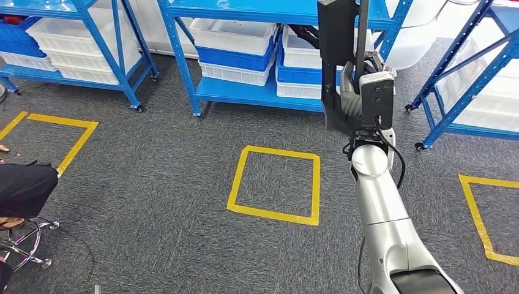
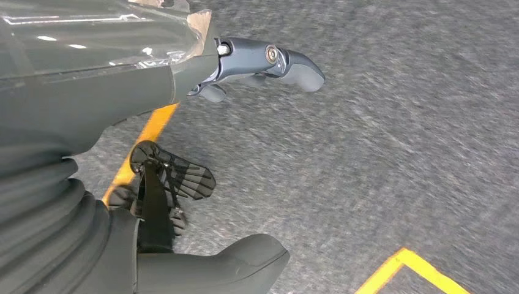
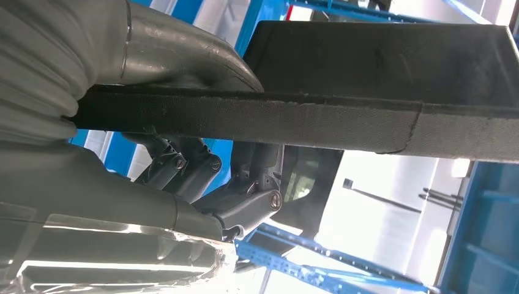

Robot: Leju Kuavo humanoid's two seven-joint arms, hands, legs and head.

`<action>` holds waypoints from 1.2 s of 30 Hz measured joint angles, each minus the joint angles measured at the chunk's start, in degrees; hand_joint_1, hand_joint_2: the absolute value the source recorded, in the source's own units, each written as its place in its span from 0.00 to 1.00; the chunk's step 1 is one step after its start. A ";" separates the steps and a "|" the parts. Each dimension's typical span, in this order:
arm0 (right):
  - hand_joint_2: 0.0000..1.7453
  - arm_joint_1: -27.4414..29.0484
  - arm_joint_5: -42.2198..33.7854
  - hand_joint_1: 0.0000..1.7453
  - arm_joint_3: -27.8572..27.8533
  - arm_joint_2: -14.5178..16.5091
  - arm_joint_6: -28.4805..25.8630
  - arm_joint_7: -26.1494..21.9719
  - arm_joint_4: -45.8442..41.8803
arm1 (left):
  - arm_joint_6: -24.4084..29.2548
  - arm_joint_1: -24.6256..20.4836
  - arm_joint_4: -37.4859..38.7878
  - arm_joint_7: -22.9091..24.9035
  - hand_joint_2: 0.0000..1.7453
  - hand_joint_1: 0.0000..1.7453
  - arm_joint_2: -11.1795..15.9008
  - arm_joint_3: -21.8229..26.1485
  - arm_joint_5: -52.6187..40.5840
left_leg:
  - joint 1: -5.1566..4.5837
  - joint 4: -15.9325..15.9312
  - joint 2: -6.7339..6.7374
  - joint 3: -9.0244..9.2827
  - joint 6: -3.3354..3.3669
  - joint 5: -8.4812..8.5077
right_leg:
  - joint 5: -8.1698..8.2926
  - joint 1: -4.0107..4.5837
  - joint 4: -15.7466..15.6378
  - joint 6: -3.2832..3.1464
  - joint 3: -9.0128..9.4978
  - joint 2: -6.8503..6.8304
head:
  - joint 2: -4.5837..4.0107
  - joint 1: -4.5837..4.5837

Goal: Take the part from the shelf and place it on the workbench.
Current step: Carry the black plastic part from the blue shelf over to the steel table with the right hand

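1. From the head view we see our right hand (image 1: pixel 358 92) raised in front of the blue shelf (image 1: pixel 245 92), clamped on a flat black part (image 1: pixel 336 37) that stands upright above the grey carpet (image 1: pixel 183 202). White bins (image 1: pixel 235 33) sit on the shelf, and a square of yellow tape (image 1: pixel 275 184) lies on the carpet just left of our arm.
2. From the left wrist view we see our left hand (image 2: pixel 263 64) hanging over the carpet with its fingers apart, holding nothing (a yellow tape line (image 2: pixel 147 135) runs beneath it).
3. From the right wrist view the part (image 3: pixel 275 125) crosses edge-on, with the thumb above it and the dark fingers (image 3: pixel 190 168) below, pressed on it.
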 joint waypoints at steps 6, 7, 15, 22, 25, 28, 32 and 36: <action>1.00 0.36 1.42 1.00 -0.02 -0.26 0.03 1.02 -0.56 | 0.51 -0.16 0.18 2.78 1.00 0.00 -0.65 0.01 -0.94 | 0.57 -7.23 3.32 5.71 -0.52 3.14 | 0.13 0.39 0.14 -0.04 -0.31 -2.62 | 0.00 -0.13; 1.00 0.36 1.70 1.00 -0.03 -0.29 0.25 1.27 -1.00 | 0.99 -0.25 0.19 3.68 1.00 0.00 -0.77 0.00 -1.13 | 0.43 -9.99 4.01 7.21 -0.24 3.81 | 0.13 0.63 0.19 0.18 -0.36 -3.00 | 0.00 0.00; 1.00 0.91 3.16 1.00 -0.01 -0.44 1.37 2.44 -3.76 | 5.76 0.46 0.42 10.60 1.00 0.00 -1.45 -0.03 -2.65 | 0.20 -12.36 1.10 7.30 2.85 5.37 | -4.45 0.72 8.56 1.29 -4.41 -0.39 | 0.00 0.65; 1.00 3.47 4.04 1.00 -0.08 -0.95 1.66 4.20 -5.95 | 7.94 4.67 1.22 16.32 1.00 0.00 -2.02 -0.03 -2.78 | 0.07 -12.12 -2.99 6.96 2.61 5.68 | -2.66 0.38 5.91 2.85 -2.66 2.06 | 0.00 0.94; 1.00 3.65 4.03 1.00 -0.13 -0.93 1.71 4.24 -6.72 | 8.62 5.26 1.30 17.21 1.00 0.00 -2.20 -0.03 -2.91 | -0.08 -11.98 -4.38 6.42 1.76 5.95 | -0.87 0.55 0.34 2.32 -0.15 2.85 | 0.00 0.97; 1.00 3.91 4.08 1.00 -0.15 -0.66 1.75 4.28 -7.23 | 9.11 5.85 1.34 17.62 1.00 0.00 -2.22 -0.02 -2.84 | 0.14 -11.28 -3.78 5.62 0.82 5.59 | -0.23 0.11 0.14 1.24 -0.05 1.55 | 0.00 0.88; 1.00 4.62 4.19 1.00 -0.33 -0.38 1.83 4.29 -7.79 | 8.75 5.99 1.38 15.93 1.00 0.00 -2.24 0.01 -2.73 | 0.42 1.06 0.42 -0.02 -0.32 -1.19 | -0.01 -0.12 -0.04 0.30 -0.08 -0.30 | 0.00 0.26; 1.00 6.28 4.86 1.00 -0.69 -0.25 1.94 4.56 -8.08 | 7.53 5.99 1.38 12.45 1.00 0.00 -2.04 0.01 -2.98 | 0.85 -0.76 1.69 1.45 -0.77 0.85 | -0.11 -0.15 0.02 0.42 -0.12 -2.51 | 0.00 0.21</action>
